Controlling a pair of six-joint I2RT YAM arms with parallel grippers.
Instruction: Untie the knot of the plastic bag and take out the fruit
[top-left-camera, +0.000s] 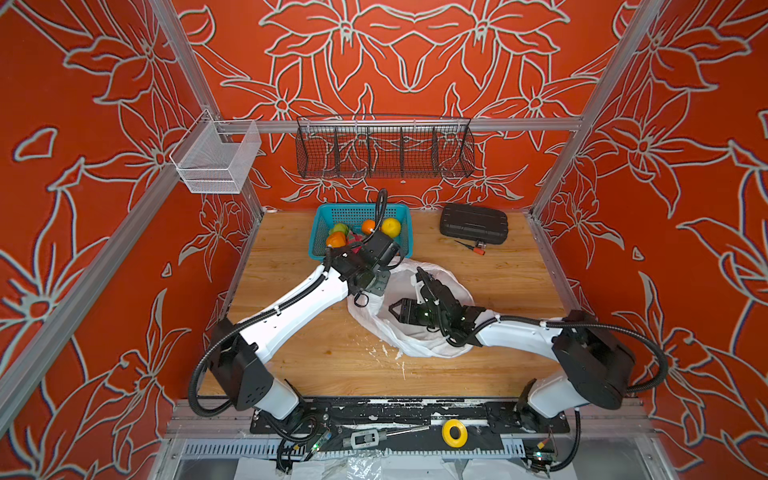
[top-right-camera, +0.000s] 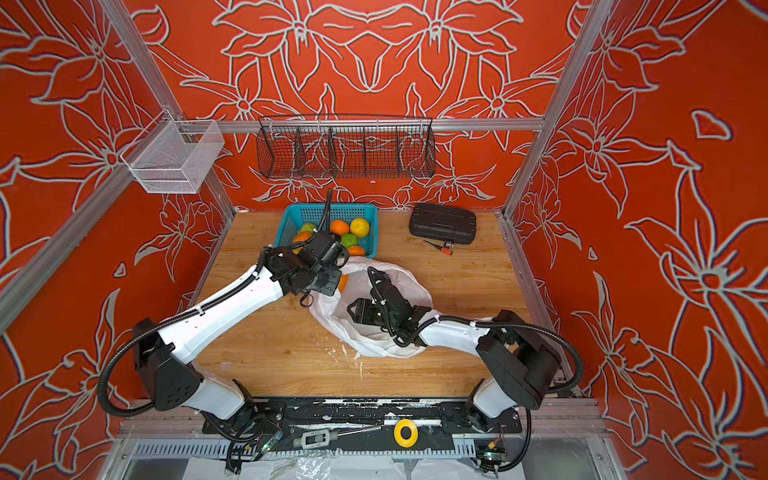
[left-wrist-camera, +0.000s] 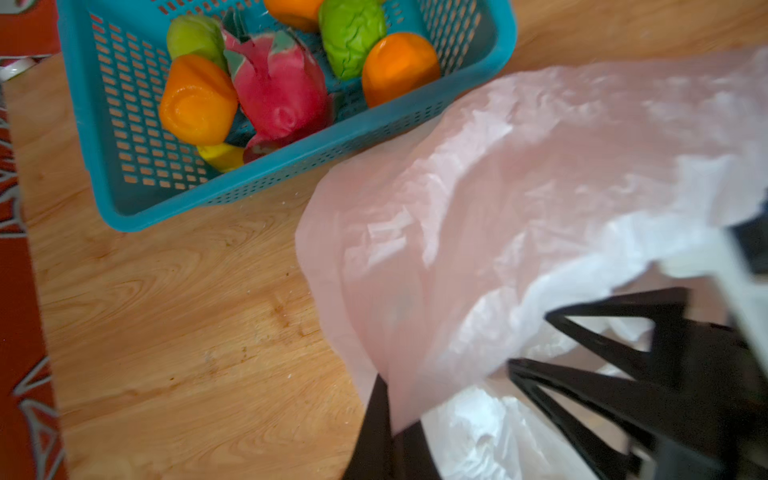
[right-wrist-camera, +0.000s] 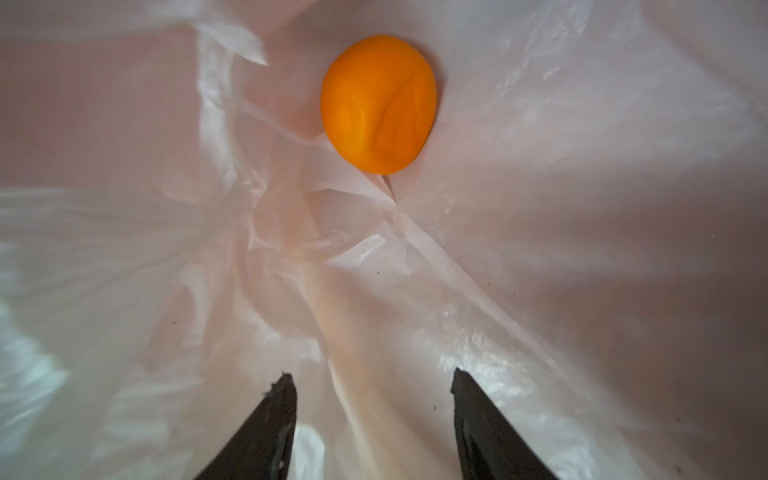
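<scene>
In both top views the plastic bag (top-left-camera: 419, 347) (top-right-camera: 374, 347) lies crumpled in the middle of the desk (top-left-camera: 316, 357), its mouth gaping. The left arm (top-left-camera: 291, 307) reaches to the bag's far-left edge, just in front of the teal basket (top-left-camera: 353, 212) at the back of the desk. The left jaws are hidden under the wrist here. The right arm (top-left-camera: 515, 332) comes in from the right, and the right jaws sit inside the bag's mouth. The basket holds fruit, among them a yellow fruit (top-left-camera: 390, 227) (top-right-camera: 360, 227). In a top view an orange (top-right-camera: 343, 284) shows in the bag, just beside the left wrist. A black case (top-left-camera: 473, 223) lies at the back right, with a small tool (top-left-camera: 471, 246) just in front of it.

In the left wrist view the left jaws are pressed together on a fold of the bag's (left-wrist-camera: 519, 187) rim, and the thin film stands up from between them. The right jaws show at the side, within the bag. Just beyond the bag, the basket (left-wrist-camera: 291, 166) contains a dragon fruit (left-wrist-camera: 278, 91), a bumpy green fruit (left-wrist-camera: 351, 37), a pale green fruit (left-wrist-camera: 195, 37) and three basket oranges (left-wrist-camera: 195, 99).

The right wrist view looks into the bag (right-wrist-camera: 582, 208). The right jaws stand moderately apart with nothing between the fingertips (right-wrist-camera: 282, 399). The orange (right-wrist-camera: 379, 104) rests on the film ahead, well apart from them.
</scene>
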